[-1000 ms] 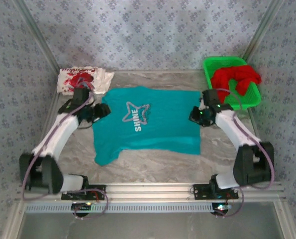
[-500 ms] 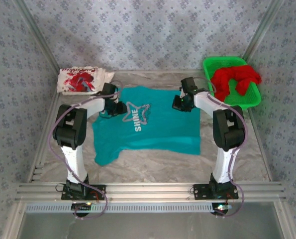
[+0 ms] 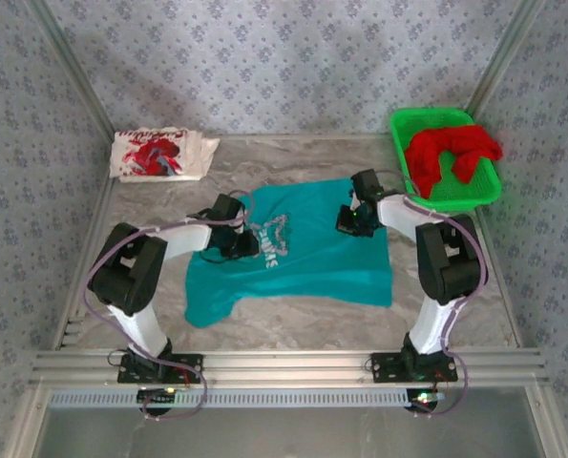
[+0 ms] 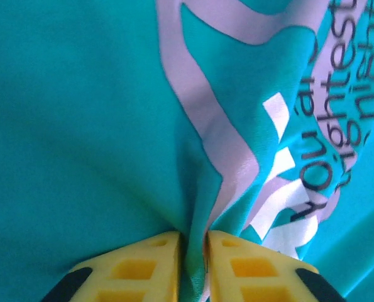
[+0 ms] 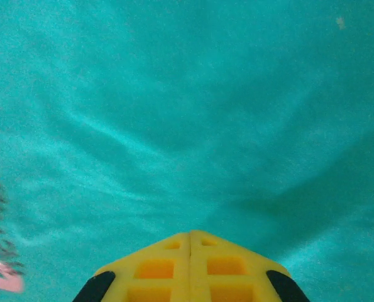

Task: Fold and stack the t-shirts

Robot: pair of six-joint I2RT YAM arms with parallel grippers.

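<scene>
The green plastic basket (image 3: 476, 197) stands at the far right corner of the table (image 3: 293, 310) and contains one crumpled red t-shirt (image 3: 451, 153), with part of the cloth lying over its rim. The white t-shirt with red print (image 3: 159, 155) lies folded at the far left corner, well apart from the basket. The teal t-shirt (image 3: 307, 262) lies at the centre of the table, its lettered chest area bunched. The left gripper (image 3: 241, 244) is clenched on a raised fold of the teal t-shirt beside the white lettering. The right gripper (image 3: 352, 221) is over the right part of the shirt with its yellow fingers (image 5: 155, 267) pressed together. Whether cloth lies between them cannot be determined.
</scene>
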